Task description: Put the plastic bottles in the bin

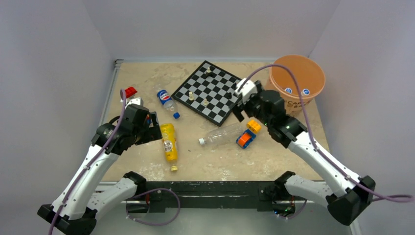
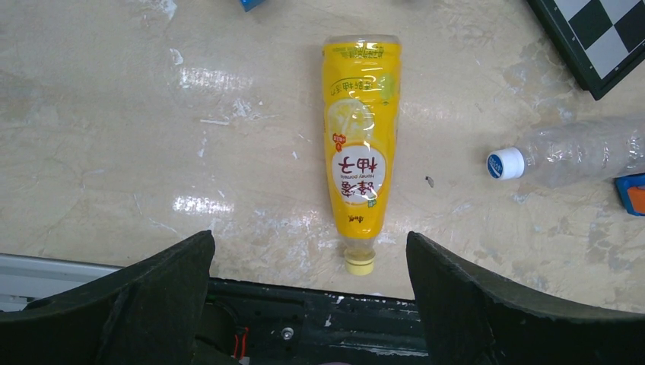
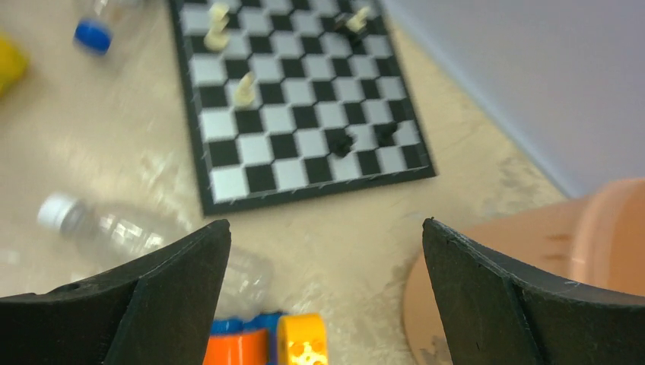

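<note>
Left gripper (image 1: 154,126): released. I read its fingers as spread wide with nothing between them, just left of the yellow bottle.
Right gripper (image 3: 325,228): released. Both fingers stand far apart and I see nothing held between them, in the gap between the chessboard and the bin, above the toy car.
Yellow bottle (image 2: 361,144): lying flat on the table (image 1: 147,73), cap toward the near edge, centred ahead of the left fingers in my left wrist view.
Pepsi bottle (image 1: 166,100): on its side left of the chessboard, blue cap end nearer the arms, well apart from the bin.
Clear bottle (image 1: 222,134): on its side between the yellow bottle and the toy car, white cap pointing left, its base just beside the car.
Bin (image 1: 297,78): upright at the far right corner, right of the chessboard. Two white-and-blue caps (image 1: 288,90) show inside it near the front wall.
Chessboard (image 1: 210,90): flat and turned diagonally, with a few pieces standing on it.
Toy car (image 1: 248,133): orange, blue and yellow, on the table.
Red-and-white object (image 1: 130,93): far left, partly hidden by the left arm. I cannot tell what it is.
</note>
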